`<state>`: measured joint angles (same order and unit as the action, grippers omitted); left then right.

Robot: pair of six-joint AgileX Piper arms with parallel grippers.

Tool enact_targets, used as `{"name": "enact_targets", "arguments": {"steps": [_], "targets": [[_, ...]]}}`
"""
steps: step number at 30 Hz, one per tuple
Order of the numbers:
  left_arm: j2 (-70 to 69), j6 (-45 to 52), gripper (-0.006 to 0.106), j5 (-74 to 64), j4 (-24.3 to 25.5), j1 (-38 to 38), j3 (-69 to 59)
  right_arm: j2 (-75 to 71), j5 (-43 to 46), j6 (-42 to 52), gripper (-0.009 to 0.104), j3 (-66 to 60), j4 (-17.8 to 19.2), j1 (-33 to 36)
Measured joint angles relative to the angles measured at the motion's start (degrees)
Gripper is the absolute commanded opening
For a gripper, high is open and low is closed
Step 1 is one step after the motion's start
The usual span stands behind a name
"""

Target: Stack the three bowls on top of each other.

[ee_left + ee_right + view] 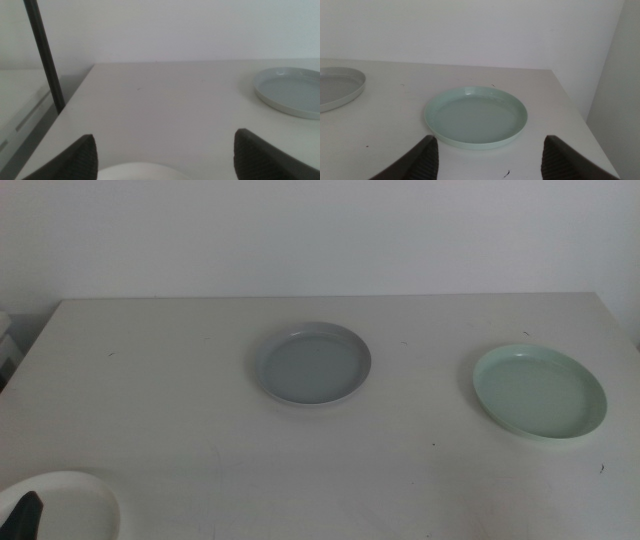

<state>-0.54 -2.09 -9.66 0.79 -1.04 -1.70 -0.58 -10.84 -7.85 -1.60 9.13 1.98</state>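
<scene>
Bowls: three, all apart on the counter [180, 380], none stacked.
Grey bowl [313, 363]: centre of the counter in the middle view, empty, flat.
Mint bowl [540, 392]: about 3 o'clock from the grey bowl, well apart, near the counter's right edge.
White bowl [70, 502]: about 8 o'clock from the grey bowl, at the near left corner, partly cut off by the frame.
Left pincer [165, 155]: jaws spread wide, holding nothing; high over the white bowl, whose rim shows between the jaws in its wrist view. Only a dark tip shows in the middle view.
Right pincer [487, 155]: jaws part open, empty; faces the mint bowl, which sits between the jaws but farther out, not touched. Out of the middle view.
Step (judgement): the start; both arms lined up, no grasp made yet.
Next move (judgement): a jaw must drop over a low rim and pinch it, then lift the bowl level and carry it onto the grey bowl.
Risk (judgement): shallow rim gives little to bite on; a tilted lift could slip.
</scene>
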Motion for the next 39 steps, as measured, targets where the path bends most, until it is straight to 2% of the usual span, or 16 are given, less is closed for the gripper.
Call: {"name": "enact_targets", "arguments": {"steps": [9,27,36,39], "targets": [[13.0,-0.3,0.105,-5.9,-0.8,0.0,13.1,0.0,0.0,0.0,0.052,0.0,0.0,0.0],[36.7,-0.4,0.105,-43.0,-0.8,0.0,56.1,0.0,0.0,0.0,0.052,0.0,0.0,0.0],[47.7,-0.4,0.105,-60.5,-0.8,0.0,70.1,0.0,0.0,0.0,0.052,0.0,0.0,0.0],[50.1,-0.4,0.105,-62.2,-0.8,0.0,71.6,0.0,0.0,0.0,0.052,0.0,0.0,0.0]]}}
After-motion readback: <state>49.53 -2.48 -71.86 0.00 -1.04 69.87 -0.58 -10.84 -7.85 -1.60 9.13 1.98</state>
